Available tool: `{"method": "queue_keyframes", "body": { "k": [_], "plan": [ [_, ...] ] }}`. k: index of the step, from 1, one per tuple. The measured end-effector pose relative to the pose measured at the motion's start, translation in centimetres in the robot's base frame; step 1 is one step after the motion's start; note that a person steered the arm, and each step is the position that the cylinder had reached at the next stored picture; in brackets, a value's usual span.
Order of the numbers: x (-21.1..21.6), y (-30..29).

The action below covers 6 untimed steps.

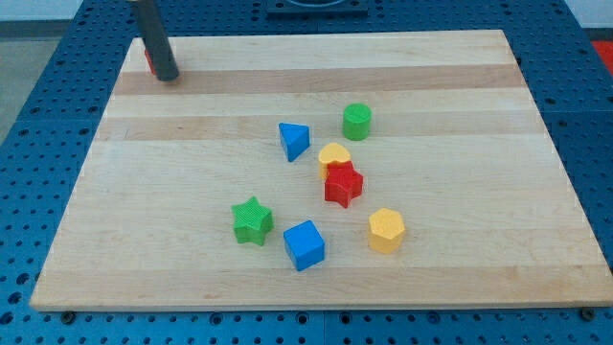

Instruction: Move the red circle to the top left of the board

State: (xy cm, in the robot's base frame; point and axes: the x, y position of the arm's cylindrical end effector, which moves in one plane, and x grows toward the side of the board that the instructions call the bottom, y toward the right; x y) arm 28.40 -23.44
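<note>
The red circle (149, 61) shows only as a thin red sliver at the board's top left corner, mostly hidden behind the rod. My tip (168, 76) rests on the board right against it, on its right side. The other blocks lie far off, around the board's middle.
A blue triangle (294, 140), green cylinder (357, 121), yellow heart (333, 154) and red star (343, 185) touching it, green star (252, 220), blue cube (305, 244) and yellow hexagon (386, 230) sit mid-board. The wooden board (460, 86) lies on a blue perforated table.
</note>
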Motion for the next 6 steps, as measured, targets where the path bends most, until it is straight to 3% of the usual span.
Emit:
{"method": "queue_keyframes", "body": {
  "k": [1,5,6],
  "plan": [
    [-0.1,-3.3],
    [-3.1,-0.6],
    [-1.7,-1.1]
  ]
}}
